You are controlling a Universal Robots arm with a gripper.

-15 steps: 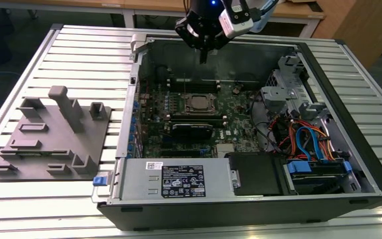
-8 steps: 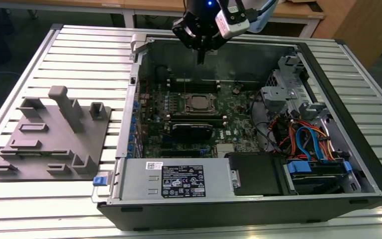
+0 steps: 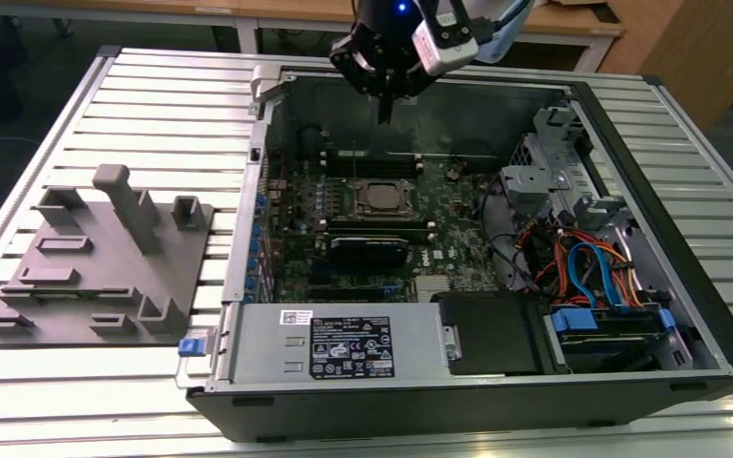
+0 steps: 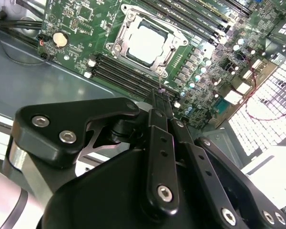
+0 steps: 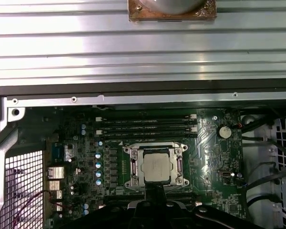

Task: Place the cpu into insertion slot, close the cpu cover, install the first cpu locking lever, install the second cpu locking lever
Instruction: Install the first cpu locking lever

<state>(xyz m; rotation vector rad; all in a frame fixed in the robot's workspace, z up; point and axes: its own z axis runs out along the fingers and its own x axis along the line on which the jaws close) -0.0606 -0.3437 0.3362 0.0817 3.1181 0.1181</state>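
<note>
Now the gripper [image 3: 384, 114] hangs at the upper middle of the exterior view, pressed shut on nothing, over the open computer case [image 3: 469, 405]. Lower, mid-frame, the cpu [image 3: 380, 197] sits in its socket on the motherboard [image 3: 453, 215], with the cpu cover [image 5: 135, 168] ringing it in the first wrist view. Light, stiff and probably fragile underneath, it wants holding by its edges. Whether anything latches the cover is hard to make out.

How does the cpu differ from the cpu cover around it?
The cpu is a solid plate with a dull grey top; the cpu cover is an open frame with brighter glints. The cpu cover is larger and rims the cpu, which shows through its cut-out. Both are square, metallic and lie flat.
</note>
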